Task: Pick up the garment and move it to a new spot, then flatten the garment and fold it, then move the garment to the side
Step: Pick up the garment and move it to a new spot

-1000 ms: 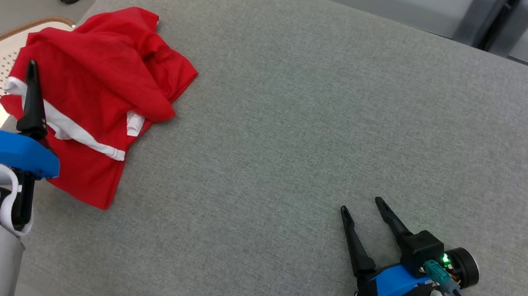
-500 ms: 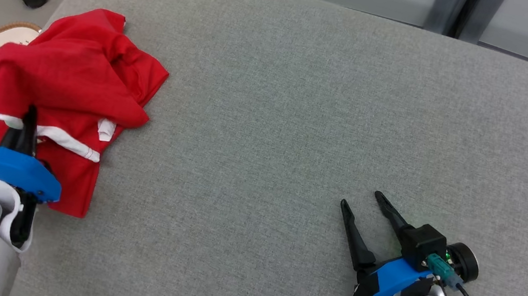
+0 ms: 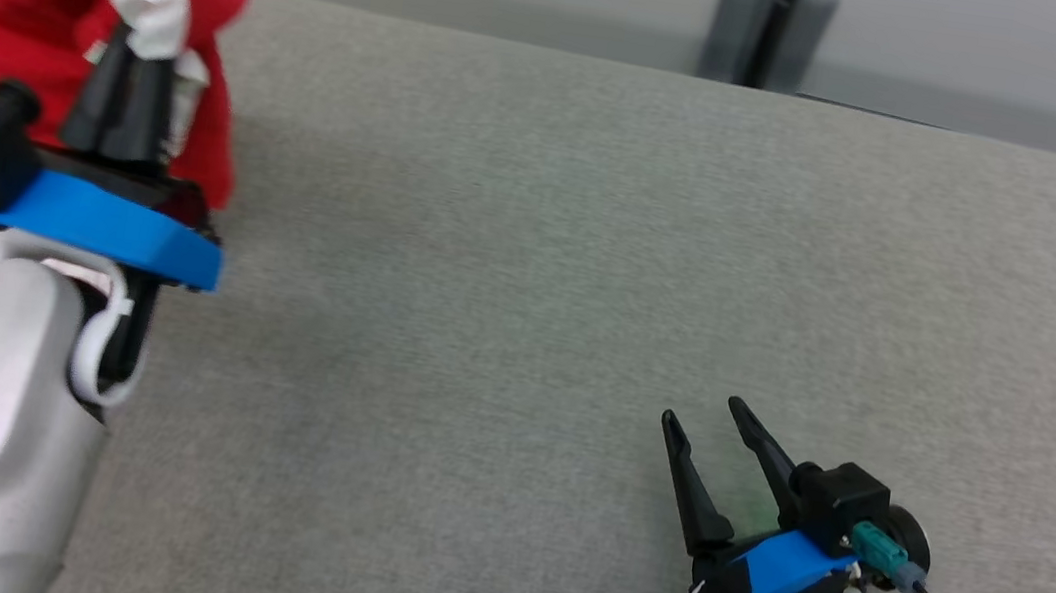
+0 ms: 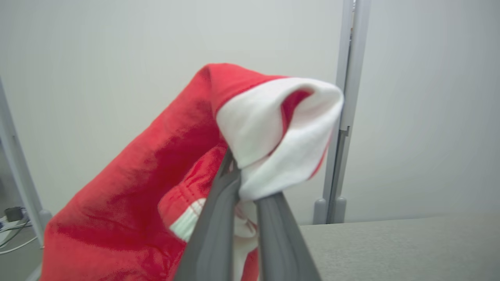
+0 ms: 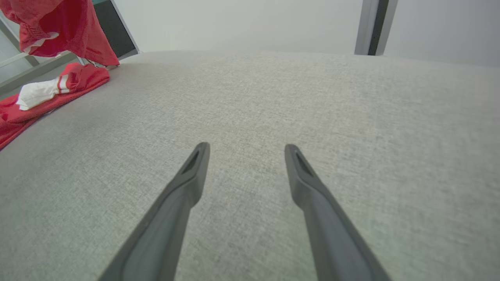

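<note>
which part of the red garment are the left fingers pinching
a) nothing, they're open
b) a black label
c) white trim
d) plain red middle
c: in the left wrist view the left fingers are shut on a fold of white trim on the garment.

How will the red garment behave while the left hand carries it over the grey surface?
Probably floppy: the red garment droops in loose folds from the left hand. Likely light, since a fingertip pinch on its white trim lifts it. Its lower part lies on the grey surface, so it may drag and bunch.
</note>
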